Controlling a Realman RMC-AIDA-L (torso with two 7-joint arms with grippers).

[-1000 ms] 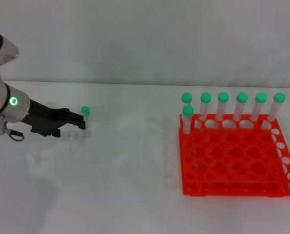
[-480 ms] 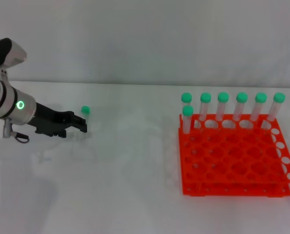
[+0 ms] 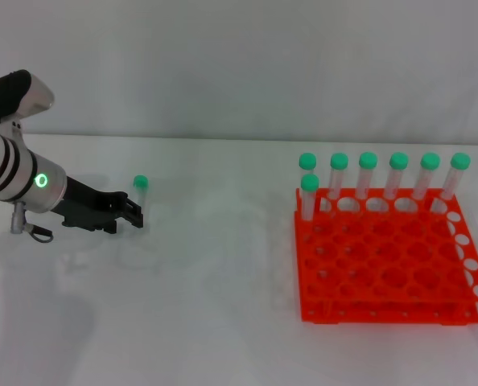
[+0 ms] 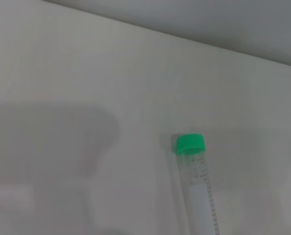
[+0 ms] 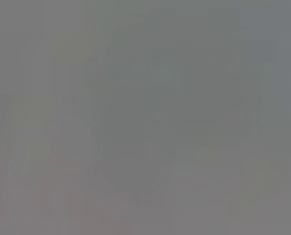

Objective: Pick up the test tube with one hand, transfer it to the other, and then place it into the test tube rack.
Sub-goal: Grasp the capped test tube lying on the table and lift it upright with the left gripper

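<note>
Head view shows the left claw (image 3: 130,214), black on a silver-grey forearm with a green light, low over the white counter (image 3: 223,322) with its fingertips just beside the test tube (image 3: 140,193), though I cannot tell whether its fingers are spread or closed. Left wrist view shows that tube (image 4: 197,191) lying on the counter, green cap on. Well apart to the right stands the orange-red test tube rack (image 3: 388,269) holding 7 green-capped tubes (image 3: 368,173); the right claw is out of sight.

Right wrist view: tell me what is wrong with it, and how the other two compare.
Right wrist view: a featureless grey blur, nothing identifiable. Left wrist view: soft, but the test tube reads, beside a broad shadow. Head view: evenly lit, the test tube rack clear.
</note>
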